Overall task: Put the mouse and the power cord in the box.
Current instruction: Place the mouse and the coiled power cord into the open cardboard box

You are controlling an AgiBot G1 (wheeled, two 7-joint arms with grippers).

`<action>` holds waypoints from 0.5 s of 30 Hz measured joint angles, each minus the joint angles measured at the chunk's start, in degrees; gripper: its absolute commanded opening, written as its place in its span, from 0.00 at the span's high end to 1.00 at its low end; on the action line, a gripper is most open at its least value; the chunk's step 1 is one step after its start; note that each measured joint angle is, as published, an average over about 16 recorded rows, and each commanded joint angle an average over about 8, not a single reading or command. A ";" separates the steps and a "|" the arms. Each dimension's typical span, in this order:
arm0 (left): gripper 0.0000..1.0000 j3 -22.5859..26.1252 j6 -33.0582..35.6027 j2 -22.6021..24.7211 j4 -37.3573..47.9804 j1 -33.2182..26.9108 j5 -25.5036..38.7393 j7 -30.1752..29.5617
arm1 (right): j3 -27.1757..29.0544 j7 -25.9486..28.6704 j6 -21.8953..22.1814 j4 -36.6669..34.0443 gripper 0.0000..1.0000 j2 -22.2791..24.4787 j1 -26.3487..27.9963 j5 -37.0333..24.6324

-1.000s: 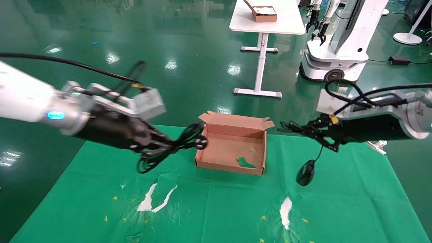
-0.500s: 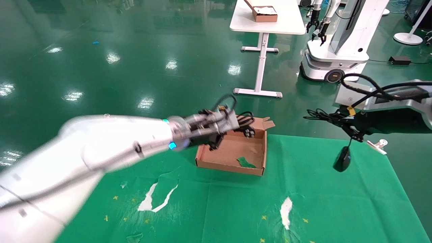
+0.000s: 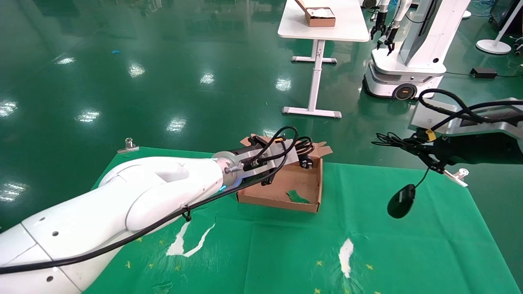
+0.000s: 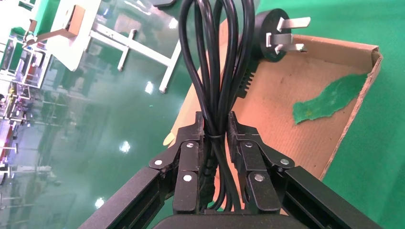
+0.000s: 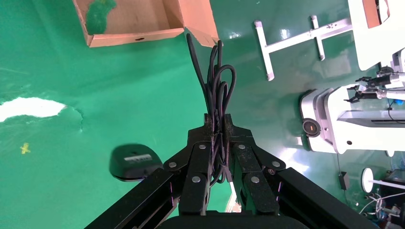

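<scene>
Centrally, the left gripper [image 4: 217,131] fingers pinch the power cord [image 4: 216,62] bundle, plug hanging over the box [image 3: 304,204] far wall for release. Right gripper [image 5: 218,125] fingers clamp the cable, dangling the mouse [image 3: 401,200] right of the box.

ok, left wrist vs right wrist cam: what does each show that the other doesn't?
Left wrist only: the left gripper clamped on the looped power cord, its pronged plug over the box.

Right wrist only: the right gripper pinching the bundled mouse cable, and the mouse itself below over the green cloth, well clear of the box.

Both: the open cardboard box with the green scrap on its floor.
</scene>
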 measured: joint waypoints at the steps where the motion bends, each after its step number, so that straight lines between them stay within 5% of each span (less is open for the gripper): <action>1: 0.00 0.84 -0.25 -0.01 -0.01 -0.26 0.01 -0.82 | 0.02 -0.10 0.06 0.00 1.00 -0.04 -0.01 0.09; 15: 0.00 5.07 0.93 -2.34 8.08 -7.06 -4.01 -9.98 | -0.03 -3.09 0.34 0.02 1.00 -2.21 0.76 2.37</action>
